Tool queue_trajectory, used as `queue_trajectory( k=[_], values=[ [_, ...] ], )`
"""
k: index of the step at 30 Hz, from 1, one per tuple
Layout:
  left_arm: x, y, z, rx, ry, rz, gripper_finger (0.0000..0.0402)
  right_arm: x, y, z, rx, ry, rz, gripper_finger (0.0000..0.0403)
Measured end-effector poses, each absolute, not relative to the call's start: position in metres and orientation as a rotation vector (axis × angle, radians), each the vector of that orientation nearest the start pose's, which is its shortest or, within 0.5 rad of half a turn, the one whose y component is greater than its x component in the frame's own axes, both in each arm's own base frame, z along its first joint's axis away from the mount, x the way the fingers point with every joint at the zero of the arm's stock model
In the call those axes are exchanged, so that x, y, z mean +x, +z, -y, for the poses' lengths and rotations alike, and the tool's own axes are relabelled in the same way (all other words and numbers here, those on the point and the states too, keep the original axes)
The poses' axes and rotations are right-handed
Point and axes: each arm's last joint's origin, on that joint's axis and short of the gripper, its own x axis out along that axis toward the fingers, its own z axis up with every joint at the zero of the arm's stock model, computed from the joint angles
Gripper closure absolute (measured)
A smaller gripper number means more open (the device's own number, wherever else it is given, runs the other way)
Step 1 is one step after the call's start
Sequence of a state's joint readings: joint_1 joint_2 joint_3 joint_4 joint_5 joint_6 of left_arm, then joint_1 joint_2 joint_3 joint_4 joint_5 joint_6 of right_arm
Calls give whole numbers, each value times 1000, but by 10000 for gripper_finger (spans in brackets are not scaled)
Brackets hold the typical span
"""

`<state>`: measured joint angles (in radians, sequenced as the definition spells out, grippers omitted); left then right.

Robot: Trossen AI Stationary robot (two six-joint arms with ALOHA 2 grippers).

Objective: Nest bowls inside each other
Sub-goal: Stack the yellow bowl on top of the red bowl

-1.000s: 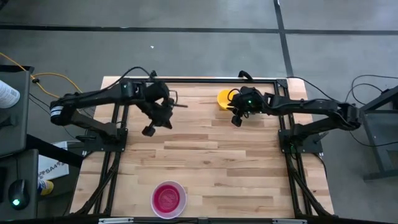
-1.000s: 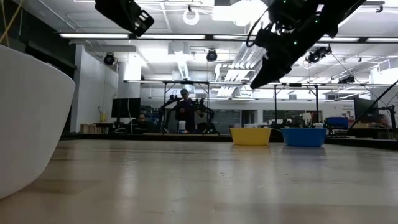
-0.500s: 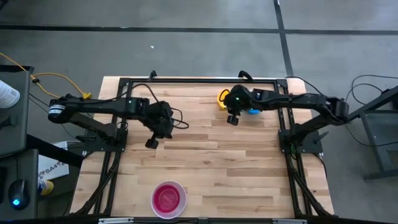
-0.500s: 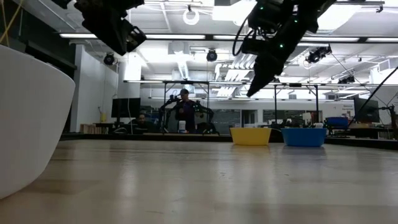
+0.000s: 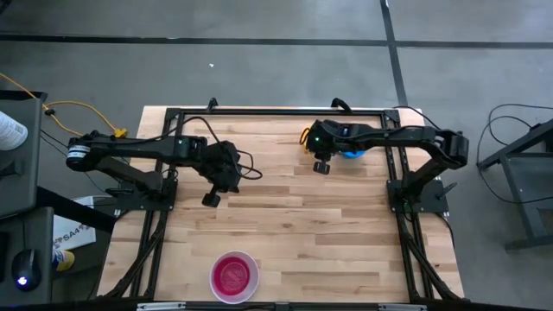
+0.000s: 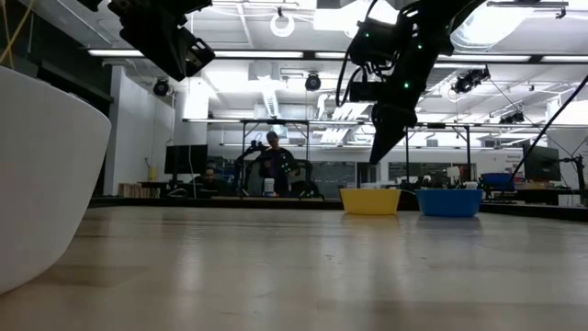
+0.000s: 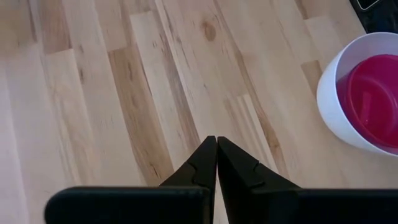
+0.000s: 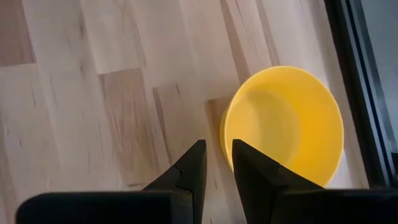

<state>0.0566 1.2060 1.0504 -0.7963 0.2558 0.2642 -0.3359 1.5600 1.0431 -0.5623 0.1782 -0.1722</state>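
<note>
A yellow bowl (image 8: 286,121) stands upright on its base at the table's far side, and in the high view only a sliver of this yellow bowl (image 5: 306,135) shows past my right arm. A blue bowl (image 6: 449,201) stands just to its right. My right gripper (image 8: 217,146) hangs open above the yellow bowl's near rim, pointing steeply down and touching nothing. A white bowl (image 7: 333,102) with a pink-red bowl (image 7: 373,99) nested inside stands near the front edge. My left gripper (image 7: 216,139) is shut and empty, high over the table's left middle.
Bare wooden boards lie between the far pair of bowls and the white bowl (image 5: 235,276) at the near edge. A black frame rail (image 5: 276,111) runs along the table's far edge right behind the yellow bowl.
My left gripper has sunk and gone toward the near edge, then held still. My right gripper has gone a little toward the table's left, over the yellow bowl, and tipped to point more steeply down. The bowls have stayed in place.
</note>
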Motion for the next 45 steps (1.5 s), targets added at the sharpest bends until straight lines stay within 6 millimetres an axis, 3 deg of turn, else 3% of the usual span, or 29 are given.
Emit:
queue_trajectory(
  k=[14,23,30,45],
  values=[
    [233,293,-6,90,-314,-906,389,285,213,107,-69,-367,-1134,332],
    [233,294,-5,83,-330,-903,389,283,202,123,-4,-352,-1162,332],
    [233,294,-5,83,-329,-903,389,289,190,125,-33,-298,-1192,332],
    [233,294,-5,77,-326,-905,389,290,190,125,-42,-263,-1181,332]
  ],
)
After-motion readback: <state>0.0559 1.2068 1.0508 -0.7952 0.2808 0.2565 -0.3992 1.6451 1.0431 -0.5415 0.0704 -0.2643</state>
